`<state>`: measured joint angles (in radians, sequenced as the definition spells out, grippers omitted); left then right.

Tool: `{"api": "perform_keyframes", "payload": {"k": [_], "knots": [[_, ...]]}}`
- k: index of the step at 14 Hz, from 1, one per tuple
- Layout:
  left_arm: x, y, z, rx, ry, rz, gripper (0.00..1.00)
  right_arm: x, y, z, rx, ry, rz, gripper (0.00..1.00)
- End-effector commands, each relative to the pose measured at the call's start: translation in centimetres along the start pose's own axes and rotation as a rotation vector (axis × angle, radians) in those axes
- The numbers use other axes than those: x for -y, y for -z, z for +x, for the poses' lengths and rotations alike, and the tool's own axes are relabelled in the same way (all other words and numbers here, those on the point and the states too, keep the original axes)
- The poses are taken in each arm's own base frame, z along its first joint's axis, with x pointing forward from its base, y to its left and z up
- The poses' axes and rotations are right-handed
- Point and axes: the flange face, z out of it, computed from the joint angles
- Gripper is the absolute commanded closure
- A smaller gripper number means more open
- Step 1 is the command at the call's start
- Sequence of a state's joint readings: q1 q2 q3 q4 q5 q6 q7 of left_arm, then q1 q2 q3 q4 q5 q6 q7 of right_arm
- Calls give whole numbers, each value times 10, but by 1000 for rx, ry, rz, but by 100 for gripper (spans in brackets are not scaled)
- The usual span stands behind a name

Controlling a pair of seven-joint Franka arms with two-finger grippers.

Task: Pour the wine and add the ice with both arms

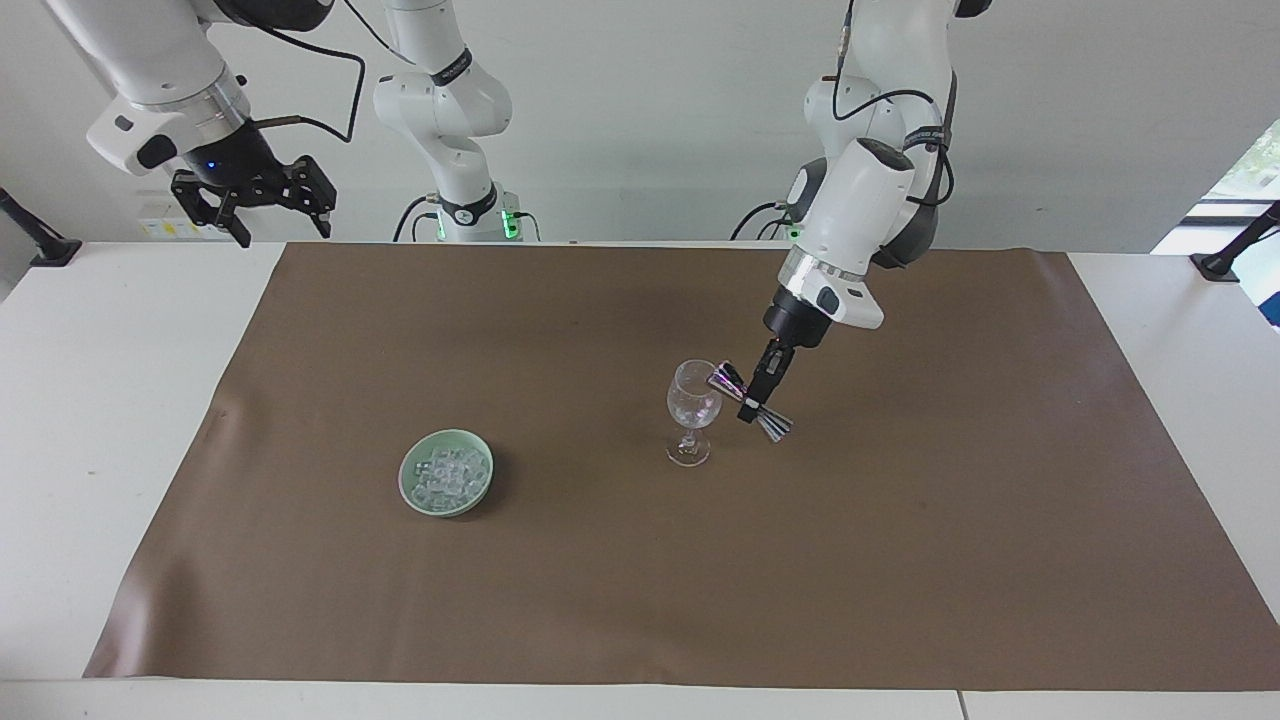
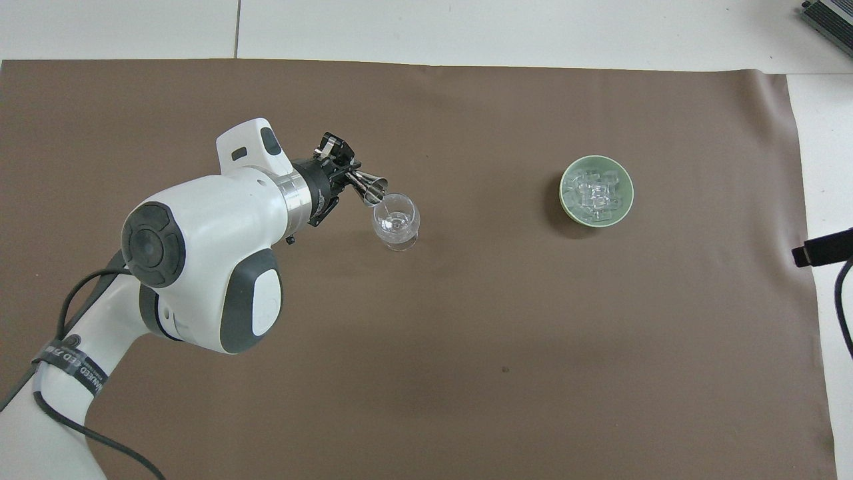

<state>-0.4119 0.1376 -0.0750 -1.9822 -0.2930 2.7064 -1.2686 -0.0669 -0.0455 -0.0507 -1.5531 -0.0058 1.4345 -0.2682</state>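
Left gripper, the black two-fingered claw on the white jointed left arm, is pinched shut on the narrow waist of a shiny metal double-cone jigger. Jigger is tilted nearly onto its side; one cone mouth sits at the rim of the clear stemmed wine glass, the other cone points away toward the left arm's end of the table. Gripper hangs beside the glass bowl, not touching it. Glass stands upright on the brown paper sheet covering the white table. Wine: only faint glints inside the glass bowl; cannot tell the amount. Ice, a heap of small clear cubes, lies in a pale green ceramic bowl on the sheet, well apart from the glass and toward the right arm's end of the table, slightly farther from the robots than the glass. Right gripper, black, on the white right arm, waits raised over the table's corner at its own end, fingers spread, holding nothing.
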Motion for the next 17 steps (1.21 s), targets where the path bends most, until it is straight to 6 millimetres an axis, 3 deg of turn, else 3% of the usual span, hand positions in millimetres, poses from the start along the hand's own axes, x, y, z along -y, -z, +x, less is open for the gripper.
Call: {"api": "perform_keyframes", "payload": {"k": [1,17], "knots": [[-7,-1,3,-11,-7,19,100,1,3,-4,-3,1,6,0],[-13,-3,0,-56,-103,32,100,1,3,-4,-3,1,6,0]]}}
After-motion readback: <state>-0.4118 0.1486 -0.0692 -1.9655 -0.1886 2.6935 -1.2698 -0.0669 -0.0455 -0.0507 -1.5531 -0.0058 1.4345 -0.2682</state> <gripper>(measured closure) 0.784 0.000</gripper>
